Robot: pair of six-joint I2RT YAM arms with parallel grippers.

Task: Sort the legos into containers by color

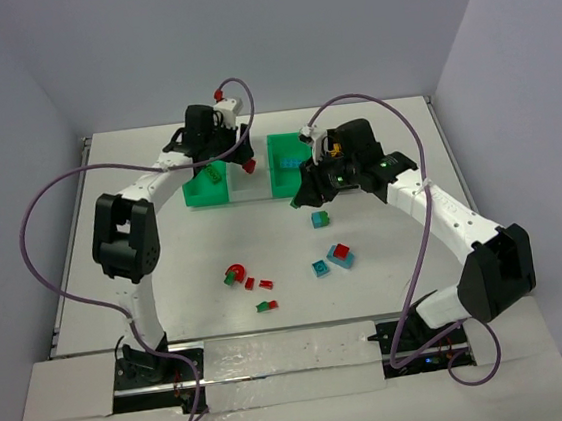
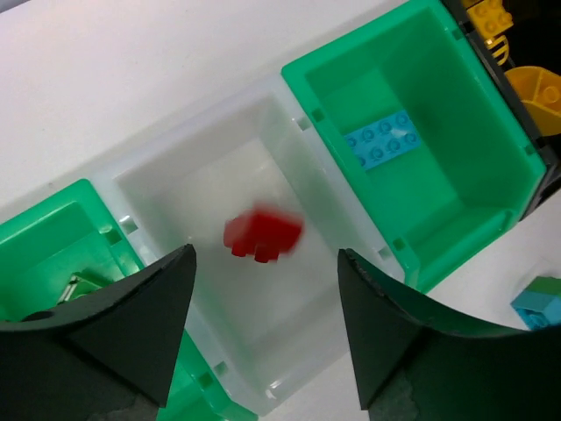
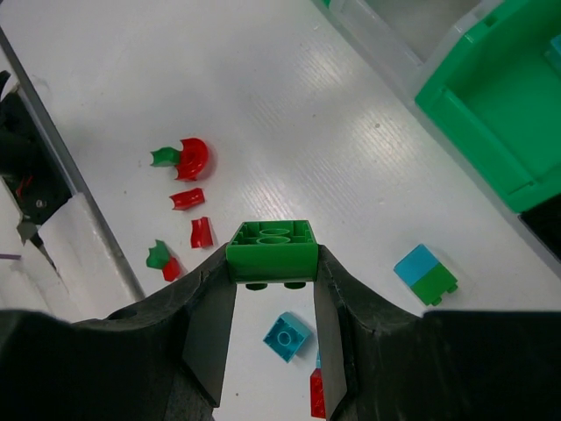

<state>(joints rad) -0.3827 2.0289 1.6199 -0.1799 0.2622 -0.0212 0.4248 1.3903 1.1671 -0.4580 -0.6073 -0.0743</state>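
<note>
My left gripper [image 1: 237, 151] is open above the white bin [image 1: 248, 186]. In the left wrist view [image 2: 266, 263] a blurred red brick [image 2: 263, 233] is in mid-air or inside the white bin [image 2: 166, 180], free of the fingers. My right gripper [image 1: 302, 199] is shut on a green brick [image 3: 273, 249] and holds it above the table, just in front of the right green bin [image 1: 280, 177]. That bin holds a cyan brick [image 2: 381, 142]. The left green bin [image 1: 204, 189] holds a green piece. The black bin [image 2: 517, 53] holds yellow pieces.
Loose on the table: a cyan-green brick [image 1: 320, 219], a red-on-cyan stack [image 1: 341, 255], a small cyan brick [image 1: 320, 268], a red-and-green arch [image 1: 234, 274], small red pieces [image 1: 264, 284] and a red-green piece [image 1: 266, 306]. Purple cables arc over both arms.
</note>
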